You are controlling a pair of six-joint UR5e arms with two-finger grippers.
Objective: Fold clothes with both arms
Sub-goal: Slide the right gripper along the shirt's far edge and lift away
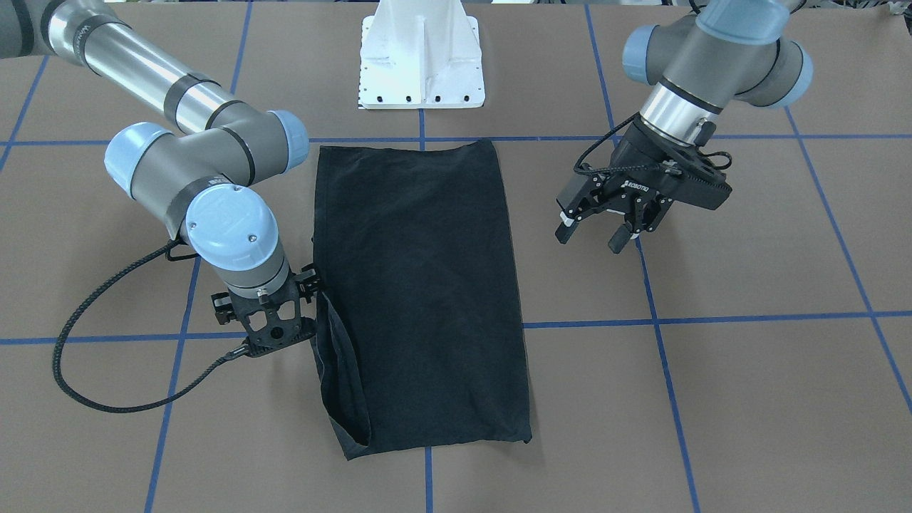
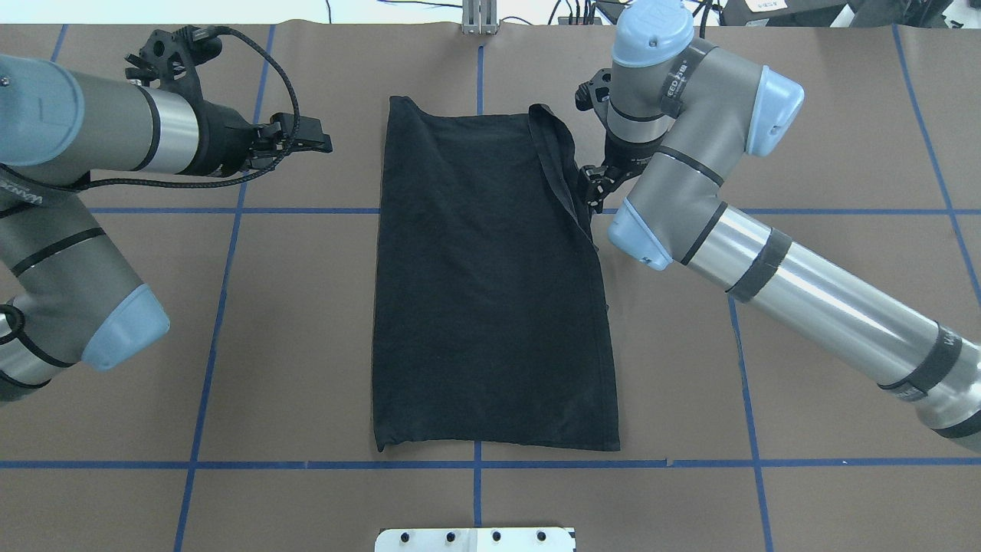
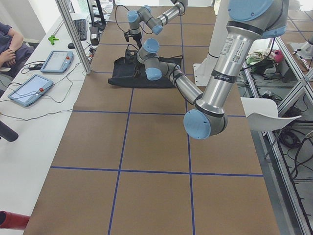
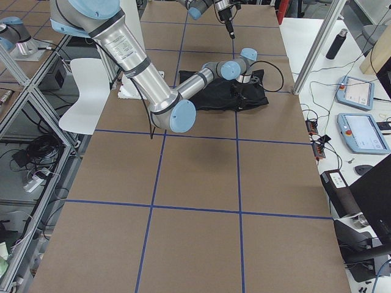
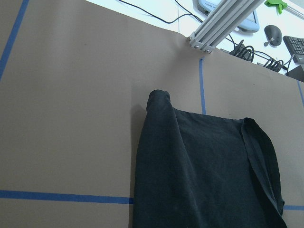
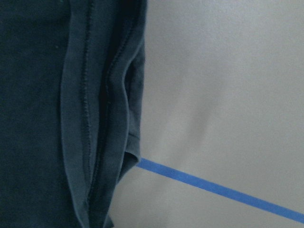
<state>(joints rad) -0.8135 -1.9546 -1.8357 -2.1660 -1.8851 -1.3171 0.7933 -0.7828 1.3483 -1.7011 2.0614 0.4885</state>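
Folded black T-shirt (image 1: 420, 285) lies beside right end effector (image 1: 285, 336).

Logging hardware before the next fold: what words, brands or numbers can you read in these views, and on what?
"ROBOTIQ": white print on the black body of the left tool.
Band on the right arm: letters and digits, too blurred to read.
Strap on the left arm: print too small to read.
T-shirt: no print shows.

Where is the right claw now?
In the overhead view, the right claw sits right of centre, at the far right edge of the black T-shirt.
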